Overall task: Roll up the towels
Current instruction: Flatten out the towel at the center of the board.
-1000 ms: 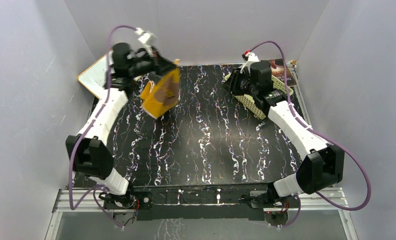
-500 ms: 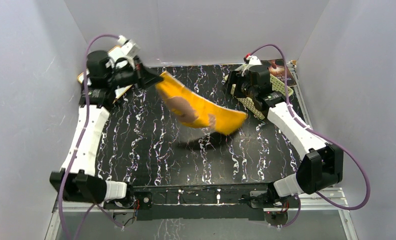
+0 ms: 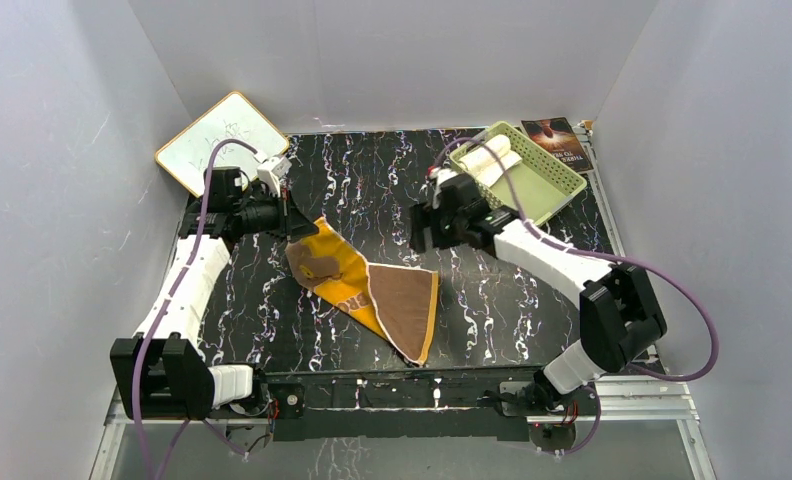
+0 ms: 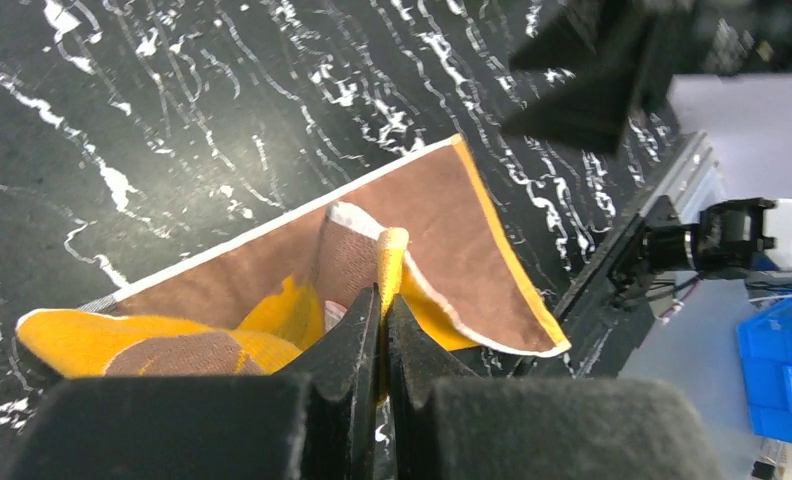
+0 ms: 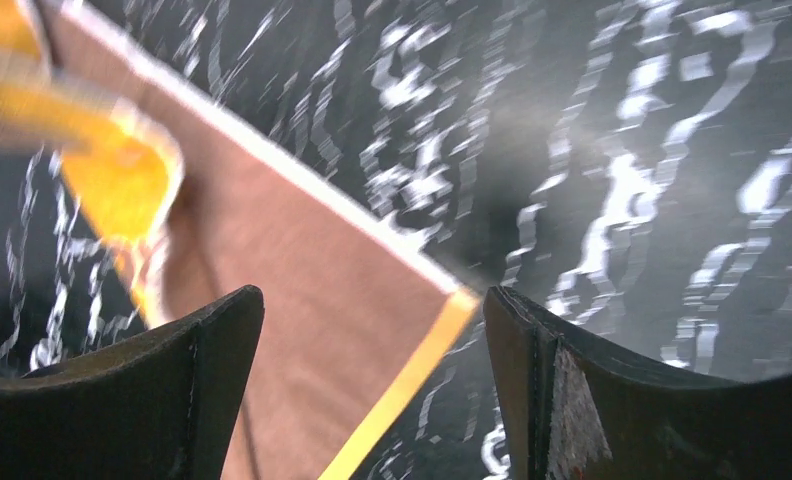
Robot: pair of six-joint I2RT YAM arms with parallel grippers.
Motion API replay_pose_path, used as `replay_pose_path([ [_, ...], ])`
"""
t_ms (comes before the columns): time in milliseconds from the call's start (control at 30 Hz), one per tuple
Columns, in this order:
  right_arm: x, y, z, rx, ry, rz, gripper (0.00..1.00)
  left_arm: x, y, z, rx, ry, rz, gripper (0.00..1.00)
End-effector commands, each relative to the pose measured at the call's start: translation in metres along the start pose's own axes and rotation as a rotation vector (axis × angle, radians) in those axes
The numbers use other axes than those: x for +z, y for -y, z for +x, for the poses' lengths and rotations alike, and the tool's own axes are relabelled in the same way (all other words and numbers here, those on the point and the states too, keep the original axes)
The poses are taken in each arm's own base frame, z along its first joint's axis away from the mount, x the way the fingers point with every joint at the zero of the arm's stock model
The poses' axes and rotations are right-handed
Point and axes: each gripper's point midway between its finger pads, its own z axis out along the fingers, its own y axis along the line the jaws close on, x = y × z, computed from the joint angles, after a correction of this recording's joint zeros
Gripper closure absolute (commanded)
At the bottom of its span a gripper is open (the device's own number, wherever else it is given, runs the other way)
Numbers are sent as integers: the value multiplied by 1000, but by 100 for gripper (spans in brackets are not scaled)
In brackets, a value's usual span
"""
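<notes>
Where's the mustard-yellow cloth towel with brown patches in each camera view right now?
Top external: the mustard-yellow towel lies spread out, left of centre.
Left wrist: lower centre, pinched in the shut left gripper.
Right wrist: left half, seen between the fingers of the open right gripper.
Shared landmark: the black white-veined tabletop.

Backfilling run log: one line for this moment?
left gripper: shut on corner of mustard-yellow and brown cloth towel | right gripper: open, over its other end | cream-white cloth towel: rolled, in pale green slotted plastic basket
</notes>
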Motion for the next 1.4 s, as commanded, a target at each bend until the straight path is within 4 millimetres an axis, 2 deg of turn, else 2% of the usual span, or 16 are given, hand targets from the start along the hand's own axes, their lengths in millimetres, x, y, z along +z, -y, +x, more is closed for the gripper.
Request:
replay_pose_path([
  [0,-5,-31,45,-96,-114,-50,20,1,-20,13,-3,-41,-86,100],
  [133,-4,-16,74,-69,-169,25,21,3,-20,18,-14,-41,-78,100],
  [333,6,4,90,-75,-201,129,28,-2,-18,33,-48,-49,-104,100],
  [633,37,8,104,-139,-236,192,31,-30,1,40,-74,66,-200,100],
  [733,46,18,104,-161,-237,249,31,-45,2,30,-96,116,-285,100],
  [867,64,43,106,-214,-268,366,31,-54,-8,35,-147,99,-384,100],
  [933,75,59,100,-207,-278,415,31,-55,-10,31,-134,110,-391,98],
  [1033,90,87,78,-131,-266,451,31,-57,-14,19,-85,123,-411,92],
  [1133,99,115,53,-64,-246,489,30,-61,-20,-3,12,154,-441,88],
  [1200,103,132,39,-41,-243,521,30,-58,-15,-20,97,168,-395,85],
  [1267,103,150,32,-10,-251,551,30,-45,6,-29,181,159,-232,81],
  [1367,100,170,30,40,-258,571,30,-25,61,-12,267,77,179,82],
])
